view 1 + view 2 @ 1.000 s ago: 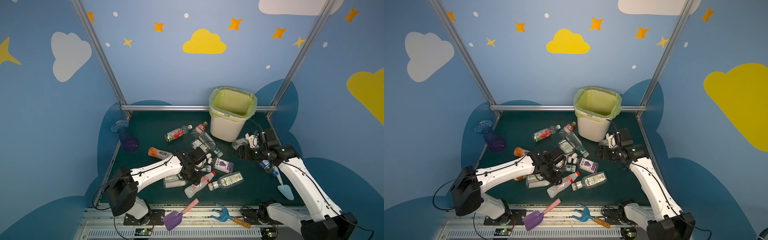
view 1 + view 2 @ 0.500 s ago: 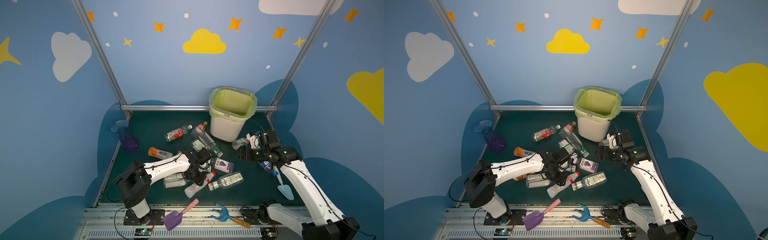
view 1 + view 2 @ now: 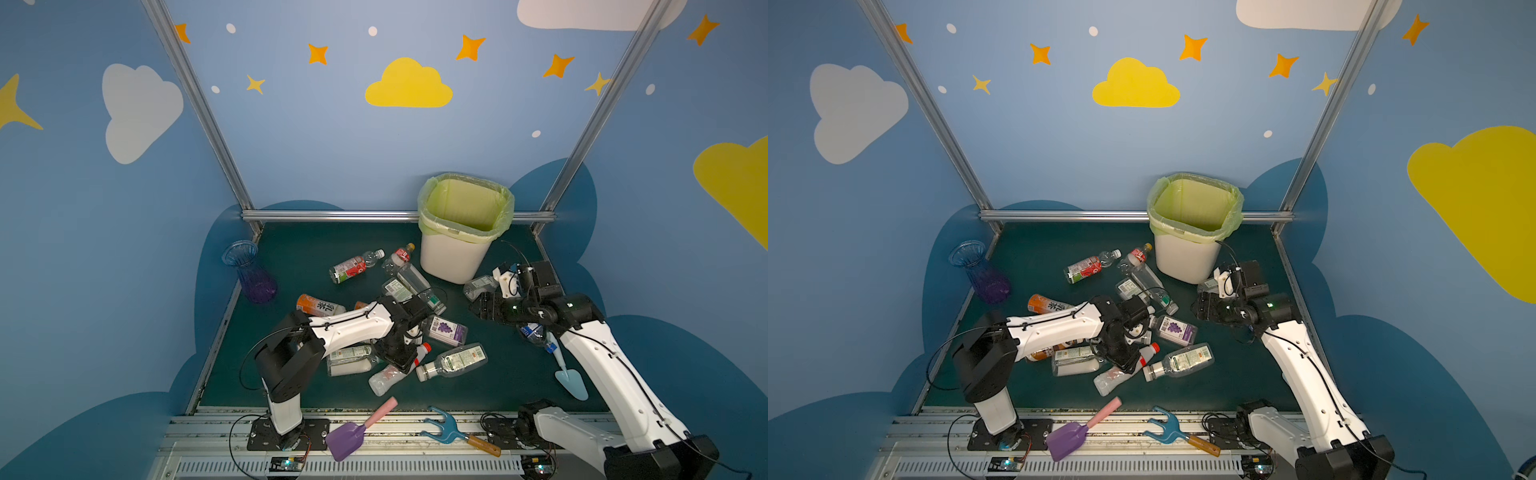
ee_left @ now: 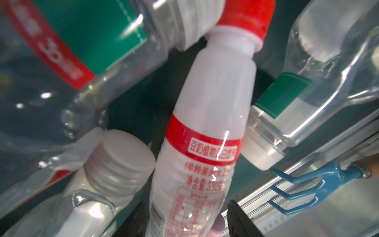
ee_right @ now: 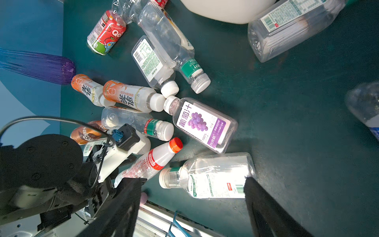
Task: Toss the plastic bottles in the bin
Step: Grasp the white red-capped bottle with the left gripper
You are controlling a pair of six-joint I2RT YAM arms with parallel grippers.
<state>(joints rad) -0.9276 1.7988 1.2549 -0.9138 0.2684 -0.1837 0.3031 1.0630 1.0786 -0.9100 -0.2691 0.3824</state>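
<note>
The plastic bottles (image 5: 155,61) lie on their sides in a loose heap in the middle of the dark green worktop (image 3: 511,386). The one in play is a milky white bottle (image 4: 207,115) with a red cap and red band, at the heap's near edge. The left hand (image 3: 400,362) sits low over its lower body, fingers apart on either side and, as far as the wrist view shows, not yet pinching it. The body is smooth, round and tapers to the neck, and looks thin-walled, so an off-centre squeeze would likely make it squirt out or buckle. A clear square-shouldered bottle (image 3: 453,362) with a green-white label lies just beside it, and other caps crowd its neck; closing fingers could catch or drag these. The right hand (image 3: 482,308) hangs empty with fingers wide, near the base of the bin (image 3: 449,262). That bin is tall, cream and rigid-looking, with a slack yellow-green bag (image 3: 424,208) folded over the rim; a low carry could knock its wall or snag the bag.
</note>
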